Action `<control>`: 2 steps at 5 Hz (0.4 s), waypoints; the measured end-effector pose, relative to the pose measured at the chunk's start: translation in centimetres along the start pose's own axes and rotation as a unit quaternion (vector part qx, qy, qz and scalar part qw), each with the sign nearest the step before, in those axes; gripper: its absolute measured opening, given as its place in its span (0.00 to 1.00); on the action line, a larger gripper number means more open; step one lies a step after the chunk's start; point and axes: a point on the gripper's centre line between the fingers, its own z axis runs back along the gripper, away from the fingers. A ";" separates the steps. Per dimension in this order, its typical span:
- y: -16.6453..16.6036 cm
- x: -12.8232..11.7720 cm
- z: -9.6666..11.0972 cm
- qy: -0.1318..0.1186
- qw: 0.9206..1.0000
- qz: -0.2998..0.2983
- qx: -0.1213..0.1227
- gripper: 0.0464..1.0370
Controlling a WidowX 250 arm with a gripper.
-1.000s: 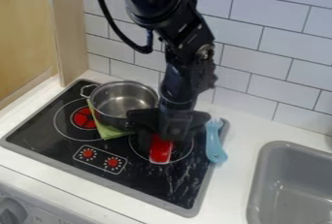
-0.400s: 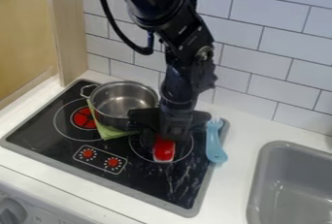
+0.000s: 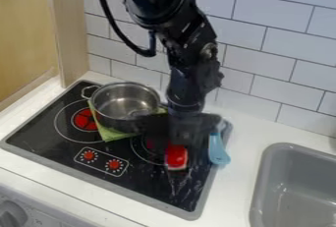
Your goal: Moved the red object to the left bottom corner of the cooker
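On cooker [image 3: 148,185], R side: gripper [image 3: 181,140] & red obj [image 3: 176,156] shifted slightly R, prob. wrong way for L-btm goal. Opening/hold: can't tell.

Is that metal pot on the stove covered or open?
Open. No lid sits on the pot; you can look over its rim and see the grey inner wall and bottom.

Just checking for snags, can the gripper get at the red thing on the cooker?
Probably yes: the gripper hangs right by the red object, and the pot stands off to one side.
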 end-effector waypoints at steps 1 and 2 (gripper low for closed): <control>0.8 0.3 1.6 0.017 1.000 -0.018 0.019 0.49; 0.4 0.1 3.2 0.041 0.999 -0.015 0.027 0.49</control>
